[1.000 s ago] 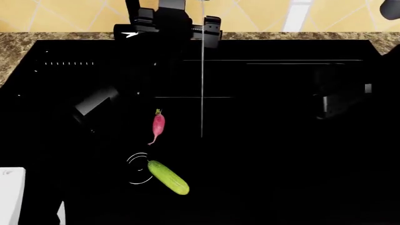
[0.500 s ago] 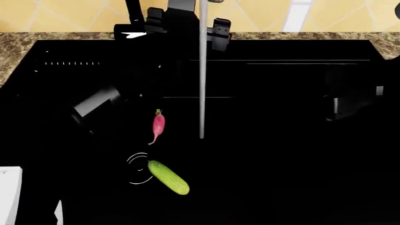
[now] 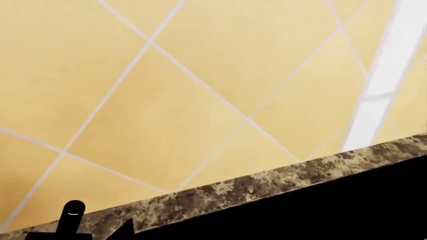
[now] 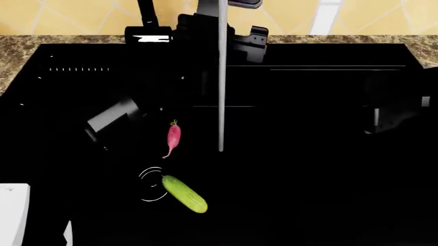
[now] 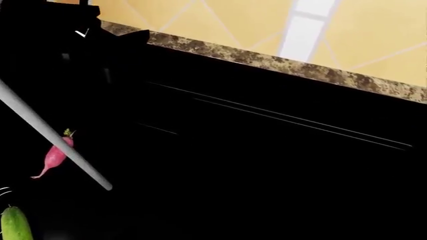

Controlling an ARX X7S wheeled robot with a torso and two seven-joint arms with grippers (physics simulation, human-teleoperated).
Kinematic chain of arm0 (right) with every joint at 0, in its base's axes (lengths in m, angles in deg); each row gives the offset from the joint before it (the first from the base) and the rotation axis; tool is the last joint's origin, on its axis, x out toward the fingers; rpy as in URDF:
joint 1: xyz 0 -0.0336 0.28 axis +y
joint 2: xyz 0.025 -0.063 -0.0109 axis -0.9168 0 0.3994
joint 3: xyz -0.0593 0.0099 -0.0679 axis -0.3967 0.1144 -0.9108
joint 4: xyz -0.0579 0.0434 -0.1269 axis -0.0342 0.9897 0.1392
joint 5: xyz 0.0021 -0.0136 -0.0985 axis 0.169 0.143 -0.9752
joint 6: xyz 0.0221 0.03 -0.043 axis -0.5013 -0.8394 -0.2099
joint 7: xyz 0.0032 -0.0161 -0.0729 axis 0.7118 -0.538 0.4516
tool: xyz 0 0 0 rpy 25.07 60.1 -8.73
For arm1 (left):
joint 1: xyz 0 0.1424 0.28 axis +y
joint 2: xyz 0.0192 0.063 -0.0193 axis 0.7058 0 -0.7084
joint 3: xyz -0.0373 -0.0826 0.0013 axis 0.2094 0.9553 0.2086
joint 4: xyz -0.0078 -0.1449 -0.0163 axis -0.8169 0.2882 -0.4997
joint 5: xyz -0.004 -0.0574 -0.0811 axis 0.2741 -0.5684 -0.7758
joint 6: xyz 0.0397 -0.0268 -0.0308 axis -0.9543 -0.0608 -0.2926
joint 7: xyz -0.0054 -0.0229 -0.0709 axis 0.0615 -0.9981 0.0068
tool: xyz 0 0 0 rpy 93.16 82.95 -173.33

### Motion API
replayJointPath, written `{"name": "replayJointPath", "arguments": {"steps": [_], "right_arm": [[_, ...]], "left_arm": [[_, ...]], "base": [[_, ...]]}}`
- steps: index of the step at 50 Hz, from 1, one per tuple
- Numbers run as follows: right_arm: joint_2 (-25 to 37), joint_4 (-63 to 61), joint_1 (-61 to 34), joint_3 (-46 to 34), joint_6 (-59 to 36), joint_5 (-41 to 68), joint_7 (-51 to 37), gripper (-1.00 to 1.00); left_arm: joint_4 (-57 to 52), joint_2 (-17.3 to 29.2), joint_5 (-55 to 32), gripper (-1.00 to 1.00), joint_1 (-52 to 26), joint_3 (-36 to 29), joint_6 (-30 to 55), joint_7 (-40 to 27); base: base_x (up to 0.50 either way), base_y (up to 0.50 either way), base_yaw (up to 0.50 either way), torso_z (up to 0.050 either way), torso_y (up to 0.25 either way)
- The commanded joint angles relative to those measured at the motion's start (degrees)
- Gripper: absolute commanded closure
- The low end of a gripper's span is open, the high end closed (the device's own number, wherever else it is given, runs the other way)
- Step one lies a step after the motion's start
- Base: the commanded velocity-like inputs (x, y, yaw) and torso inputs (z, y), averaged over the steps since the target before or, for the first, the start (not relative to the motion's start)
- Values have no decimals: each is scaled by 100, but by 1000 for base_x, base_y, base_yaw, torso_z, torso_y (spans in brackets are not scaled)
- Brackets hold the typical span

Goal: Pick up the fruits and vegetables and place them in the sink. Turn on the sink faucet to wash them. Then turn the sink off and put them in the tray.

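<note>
The pink-red radish (image 4: pixel 173 137) and the light-green cucumber (image 4: pixel 184 193) lie apart on the floor of the black sink (image 4: pixel 329 195). A thick grey-white water stream (image 4: pixel 222 92) falls into the basin just right of the radish. The sink faucet (image 4: pixel 145 20) stands on the back rim. My left gripper (image 4: pixel 226 36) hovers at that rim beside the faucet, black against black, its jaws unreadable. My right arm (image 4: pixel 397 110) hangs over the sink's right part, its gripper lost in the dark. In the right wrist view I also see the radish (image 5: pixel 55 156), cucumber (image 5: pixel 16 226) and stream (image 5: pixel 53 145). The tray is out of view.
Speckled granite counter (image 4: pixel 20 48) runs behind the sink below a yellow tiled wall (image 4: pixel 68 15). A round drain ring (image 4: pixel 152 183) sits by the cucumber's end. A white object (image 4: pixel 10 212) shows at the lower left edge. A black rounded faucet rod (image 3: pixel 72 216) pokes into the left wrist view.
The water stream has widened from a thin line to a thick column. My left gripper has shifted right along the back rim. The right arm drifted slightly right. Radish and cucumber have not moved.
</note>
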Motion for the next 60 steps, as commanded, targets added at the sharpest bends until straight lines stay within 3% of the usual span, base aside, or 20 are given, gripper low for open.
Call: {"name": "replayJointPath", "arguments": {"steps": [1,10,18,39,60], "right_arm": [[48,-38,30,15,15,18,-24,-100],[-69,-50,-24,7,28,124,-189,-100],[-284,-14,-6,-17,60,89,-226,-100],[-532,-119,109,-26,240,71,-337,-100],[-567,-133,123,-17,232,59,-392,-100]], "left_arm": [[87,-10,-49,-100,18,5,-30,67],[564,5,-260,-100,-390,104,47,504],[-1499,1197,-385,-100,-735,257,229,9],[-3454,2702,-663,-100,-781,423,470,-536],[-4362,3286,-841,-100,-746,493,623,-892]], "base": [[0,0,0,0,0],[0,0,0,0,0],[0,0,0,0,0],[0,0,0,0,0],[0,0,0,0,0]]}}
